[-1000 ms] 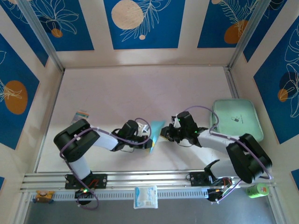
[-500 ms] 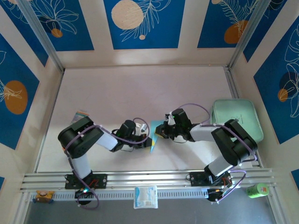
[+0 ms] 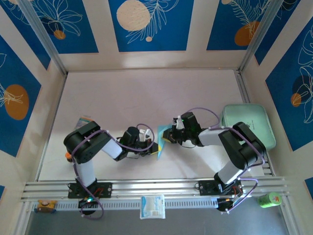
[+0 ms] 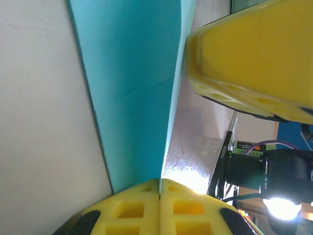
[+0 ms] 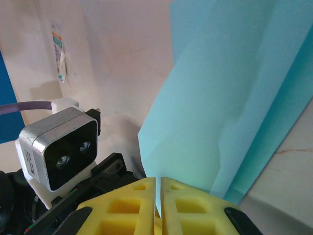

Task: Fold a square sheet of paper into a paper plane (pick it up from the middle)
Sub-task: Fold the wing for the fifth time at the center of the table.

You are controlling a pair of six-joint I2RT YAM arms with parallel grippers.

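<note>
MOVED: right gripper edged left | GRIP: only left gripper pinches the part-folded light blue paper sheet | WHERE: above near-edge middle of table | LEFT: final folds, likely

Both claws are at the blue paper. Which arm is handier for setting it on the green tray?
Right, probably: the right gripper is part open at the folded paper, and the mint-green tray lies on that arm's side.

Paper: light blue, plain, folded into overlapping layers with sharp creases, tapering to a narrow strip. From above it shows as a slim sliver, mid-tabletop toward the near edge. It is pinched by the left gripper only, the right gripper part open at it.
</note>
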